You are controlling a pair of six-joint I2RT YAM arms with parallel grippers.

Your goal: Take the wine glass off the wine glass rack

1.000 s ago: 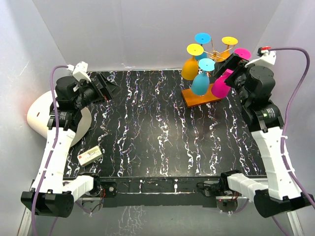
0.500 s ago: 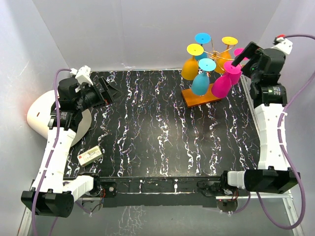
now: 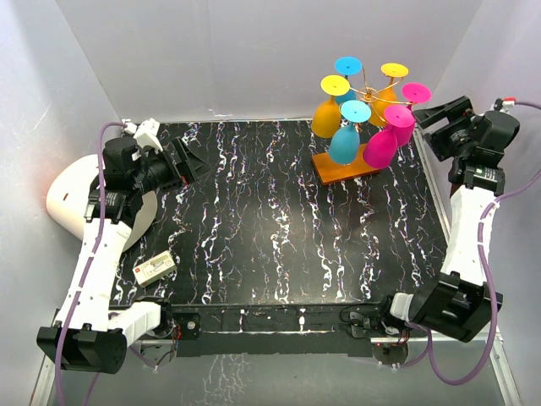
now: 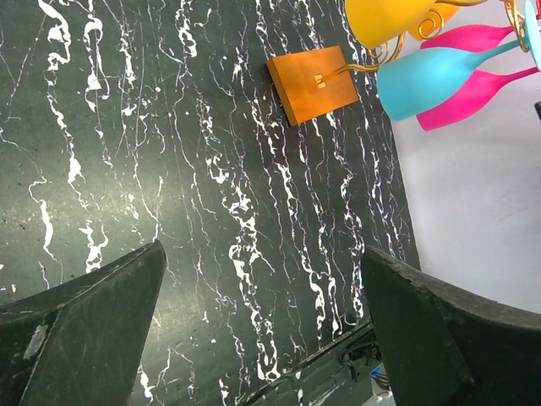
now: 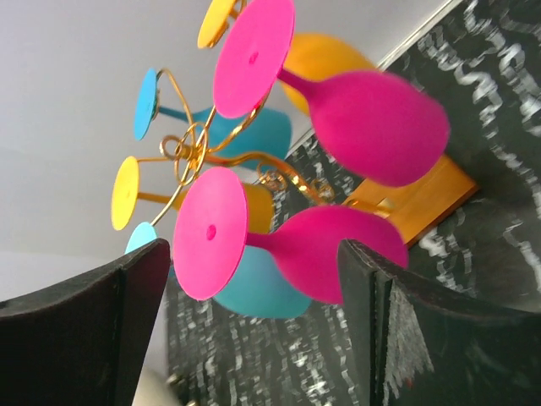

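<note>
The wine glass rack, gold wire (image 3: pixel 368 88) on an orange base (image 3: pixel 342 167), stands at the back right with several glasses hanging upside down: yellow, blue and pink. The nearest pink wine glass (image 3: pixel 382 145) hangs at the rack's right side. My right gripper (image 3: pixel 433 116) is open just right of its foot. In the right wrist view that pink wine glass (image 5: pixel 334 254) lies across the gap of my right gripper (image 5: pixel 254 326), in front of the fingertips (image 5: pixel 93 326); the rack's wire (image 5: pixel 188 139) curls behind. My left gripper (image 3: pixel 191 161) is open and empty at the back left, as my left gripper (image 4: pixel 262 326) shows it.
A white rounded object (image 3: pixel 69 199) lies off the table's left edge. A small white box (image 3: pixel 154 268) lies near the front left corner. White walls close in behind and right of the rack. The rack's orange base (image 4: pixel 313 83) shows far off in the left wrist view.
My right arm has come down and drawn its gripper back to the right, off the pink glasses, with the jaws slightly narrower. The left gripper has shifted a little.
</note>
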